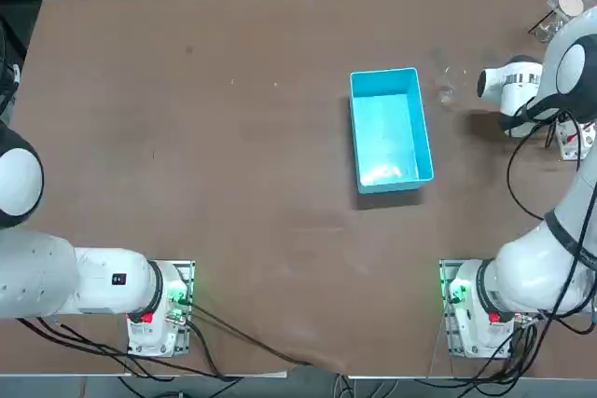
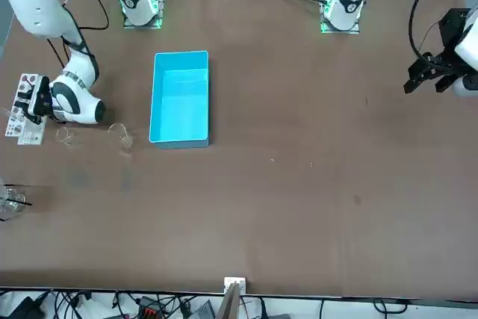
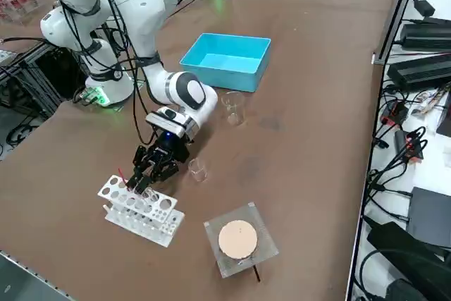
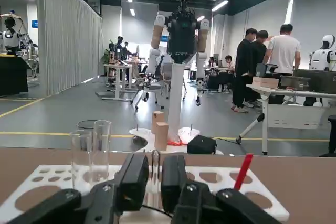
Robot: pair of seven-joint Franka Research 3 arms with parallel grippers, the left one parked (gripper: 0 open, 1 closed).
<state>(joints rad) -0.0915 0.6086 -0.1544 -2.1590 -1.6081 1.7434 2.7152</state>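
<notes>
My right gripper (image 3: 144, 177) is down at a white test tube rack (image 3: 141, 213) near the table's right edge. From the wrist, its black fingers (image 4: 131, 181) stand close together over the rack (image 4: 47, 184) with a thin glass tube (image 4: 156, 167) standing between them, not yet gripped. Two empty glass tubes (image 4: 94, 148) stand in the rack beside the fingers, and a red stick (image 4: 242, 170) pokes out of a hole on the other side. From the front, the gripper (image 2: 31, 102) sits over the rack (image 2: 22, 121).
A small glass beaker (image 3: 198, 168) stands just beside the gripper, a larger one (image 3: 233, 107) nearer the blue bin (image 3: 225, 39). A clear square dish with a tan disc (image 3: 238, 239) lies by the corner. People stand in the room beyond the table.
</notes>
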